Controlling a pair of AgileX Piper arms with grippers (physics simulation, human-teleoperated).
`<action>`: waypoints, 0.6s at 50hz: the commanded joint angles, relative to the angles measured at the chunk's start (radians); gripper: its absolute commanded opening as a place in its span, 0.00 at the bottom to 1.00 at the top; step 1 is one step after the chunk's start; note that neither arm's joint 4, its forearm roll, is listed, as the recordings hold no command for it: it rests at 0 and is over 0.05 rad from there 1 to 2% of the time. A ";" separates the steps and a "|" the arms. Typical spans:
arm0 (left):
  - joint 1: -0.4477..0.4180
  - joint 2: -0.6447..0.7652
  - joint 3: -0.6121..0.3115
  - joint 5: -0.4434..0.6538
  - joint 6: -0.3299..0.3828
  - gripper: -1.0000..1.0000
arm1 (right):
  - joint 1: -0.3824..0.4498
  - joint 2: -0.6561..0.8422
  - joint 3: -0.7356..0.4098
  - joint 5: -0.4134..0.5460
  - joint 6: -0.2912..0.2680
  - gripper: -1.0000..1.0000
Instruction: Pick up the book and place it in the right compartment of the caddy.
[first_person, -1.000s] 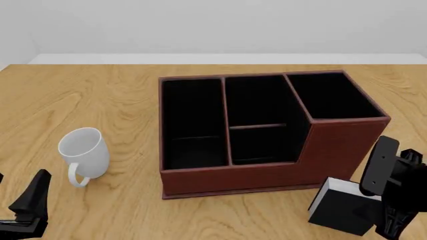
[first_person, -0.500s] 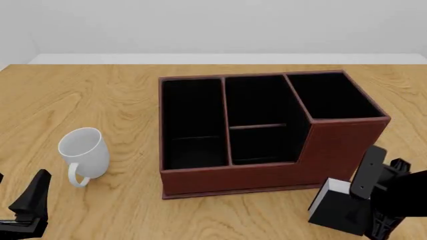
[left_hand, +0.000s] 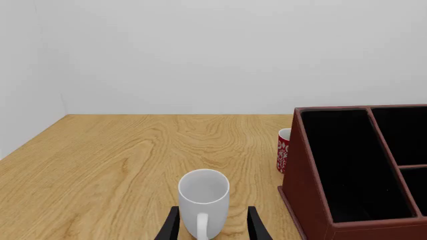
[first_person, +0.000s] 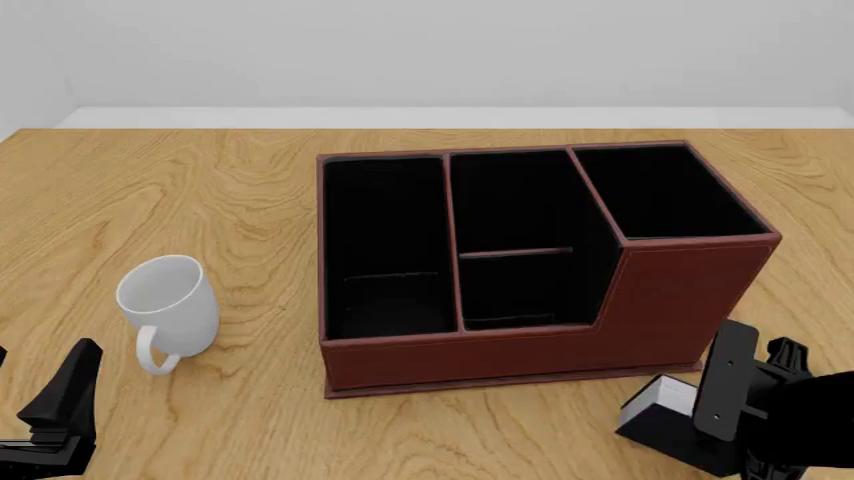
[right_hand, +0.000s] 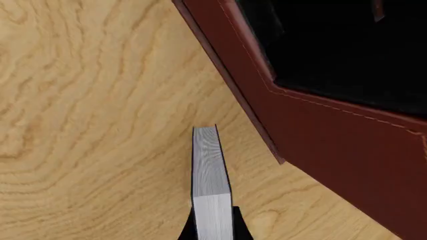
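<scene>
The black book (first_person: 657, 422) with white page edges stands on the table just in front of the caddy's right end. My right gripper (first_person: 731, 425) is low over it. In the right wrist view its fingers (right_hand: 189, 229) press both covers of the book (right_hand: 210, 175), so the right gripper (right_hand: 212, 229) is shut on the book. The reddish-brown caddy (first_person: 454, 355) stands mid-table. Its tall right compartment (first_person: 661, 195) holds nothing, and its wall (right_hand: 333, 140) is close beside the book. My left gripper (first_person: 56, 418) is open and holds nothing at the near left.
A white mug (first_person: 171, 305) stands left of the caddy, just ahead of my left gripper (left_hand: 212, 224), and also shows in the left wrist view (left_hand: 203, 192). A red patterned cup (left_hand: 283, 150) stands behind the caddy (left_hand: 303, 185). The other caddy sections hold nothing.
My right gripper has come down over the book towards the table's near edge, hiding more of it. The book has shifted a little; the mug and left arm have not moved.
</scene>
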 joint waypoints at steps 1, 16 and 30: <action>0.000 0.000 0.000 0.000 0.000 1.00 | 0.202 -0.104 -0.027 0.142 0.142 0.00; 0.000 0.000 0.000 0.000 0.000 1.00 | 0.255 -0.214 -0.123 0.312 0.170 0.00; 0.000 0.000 0.000 0.000 0.000 1.00 | 0.226 -0.254 -0.207 0.379 0.176 0.00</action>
